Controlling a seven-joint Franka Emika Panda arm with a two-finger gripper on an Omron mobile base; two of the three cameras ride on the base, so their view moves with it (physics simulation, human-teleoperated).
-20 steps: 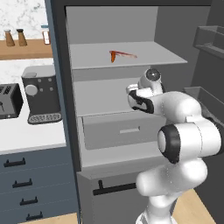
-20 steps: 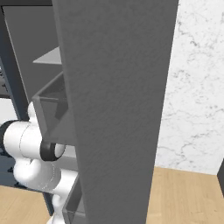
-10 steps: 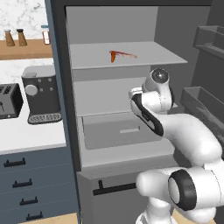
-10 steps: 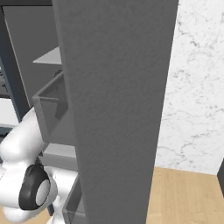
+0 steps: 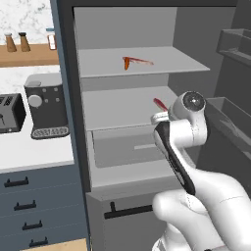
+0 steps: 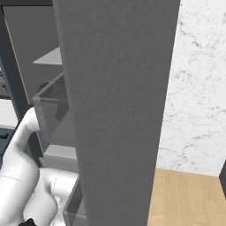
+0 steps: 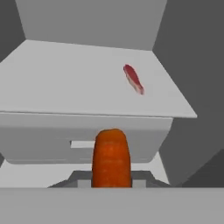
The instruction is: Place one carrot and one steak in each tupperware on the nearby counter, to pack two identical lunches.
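Pulling back from an open grey fridge, the white robot arm now stands nearer the cameras than it did a moment ago, when its hand was still reaching in toward the middle shelf. The hand view shows why: a carrot point(image 7: 111, 157), short and orange, sits upright between the two dark fingertips of the gripper point(image 7: 111, 181), which is closed narrowly on it. So one carrot appears to be picked and lifted clear of the shelf, and the next job is probably to carry it to a tupperware on the counter point(image 5: 34, 154), which lies to the left of the fridge.

Beyond the held carrot, on the far right part of the middle shelf point(image 7: 65, 87), lies a steak point(image 7: 133, 79), a thin red and pink strip, well apart from the gripper. In the left base view the same steak point(image 5: 160, 104) shows just left of the arm's wrist. On the top shelf point(image 5: 166, 61) a second carrot point(image 5: 127, 62) lies touching or just beside a second steak point(image 5: 142, 61); both remain to be collected.

A coffee machine point(image 5: 45, 103) and a toaster point(image 5: 10, 112) stand on the white counter. The right base view looks past the dark fridge wall point(image 6: 114, 106), with the arm low at the left.
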